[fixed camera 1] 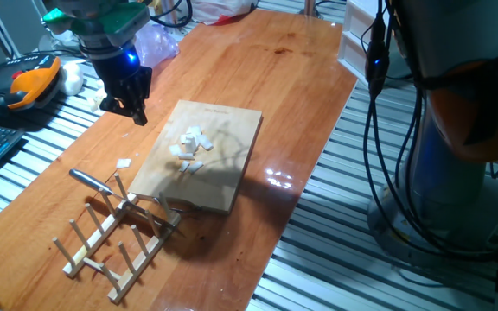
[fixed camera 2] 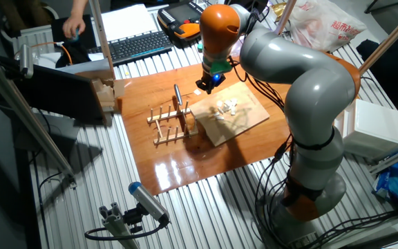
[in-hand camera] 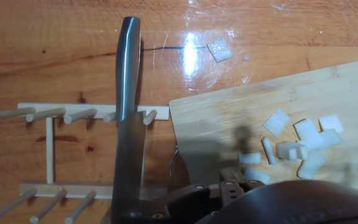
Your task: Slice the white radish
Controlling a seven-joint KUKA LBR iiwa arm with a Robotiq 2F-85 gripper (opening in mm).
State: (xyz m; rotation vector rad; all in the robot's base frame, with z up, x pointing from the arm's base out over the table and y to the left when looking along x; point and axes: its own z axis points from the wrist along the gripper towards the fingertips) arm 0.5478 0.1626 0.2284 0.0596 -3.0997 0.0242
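Clearly, the white radish (fixed camera 1: 190, 145) lay in several small flat bits clustered near the middle of the wooden cutting board (fixed camera 1: 223, 186), with one stray piece (in-hand camera: 219, 50) off the board on the table (fixed camera 1: 258, 69), just beyond the board's corner. A knife (in-hand camera: 128, 124) rested across the wooden peg rack (fixed camera 1: 115, 233), which stood just beside the board's near edge, its metal handle pointing away from the board. The gripper (fixed camera 1: 126, 104) hovered above the table beside the board's far corner, apart from the radish and the knife; it held nothing, though whether its fingers were spread or together I cannot tell.
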